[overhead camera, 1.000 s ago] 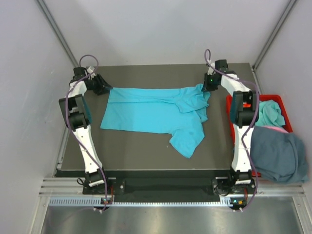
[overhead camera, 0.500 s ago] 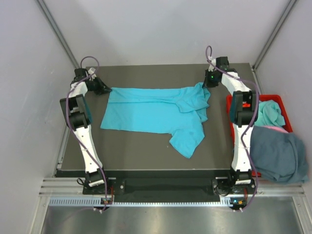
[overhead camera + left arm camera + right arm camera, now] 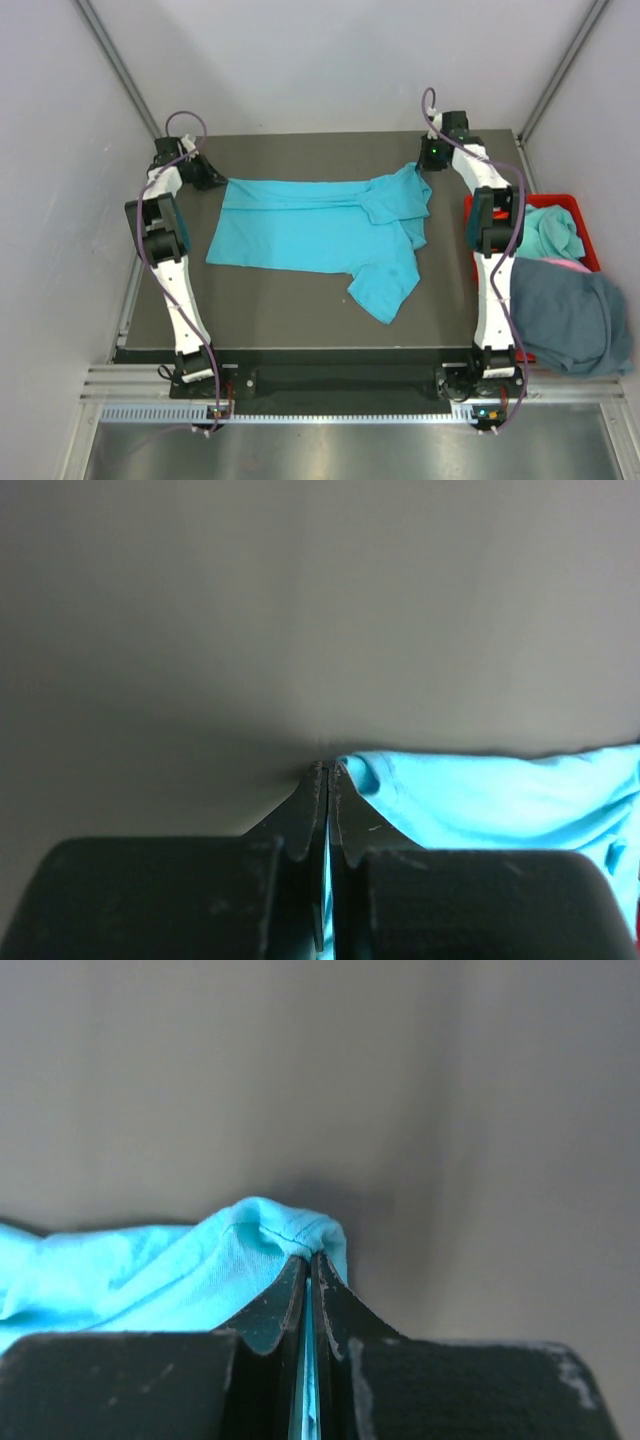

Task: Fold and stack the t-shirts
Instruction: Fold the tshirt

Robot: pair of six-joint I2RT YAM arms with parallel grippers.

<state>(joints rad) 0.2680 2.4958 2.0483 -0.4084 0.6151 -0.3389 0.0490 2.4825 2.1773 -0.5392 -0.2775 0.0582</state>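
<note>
A bright turquoise t-shirt [image 3: 310, 228] lies spread on the dark table [image 3: 300, 310], one sleeve trailing toward the front. My left gripper [image 3: 217, 182] is at the shirt's far left corner and is shut on its edge. In the left wrist view the jaws [image 3: 327, 770] meet, with turquoise cloth [image 3: 500, 800] between and beside them. My right gripper [image 3: 424, 168] is shut on the shirt's far right corner. In the right wrist view the cloth [image 3: 150, 1270] bunches over the closed tips [image 3: 307, 1258].
A red bin [image 3: 560, 199] stands off the table's right edge. It holds another turquoise shirt [image 3: 553, 232], and a slate blue-grey shirt [image 3: 570, 315] drapes over its front. A pinkish bit [image 3: 566, 264] shows between them. Grey walls close in on both sides.
The left gripper has shut on the shirt's far left corner. The right gripper has shifted slightly toward the back, drawing the far right corner with it.
</note>
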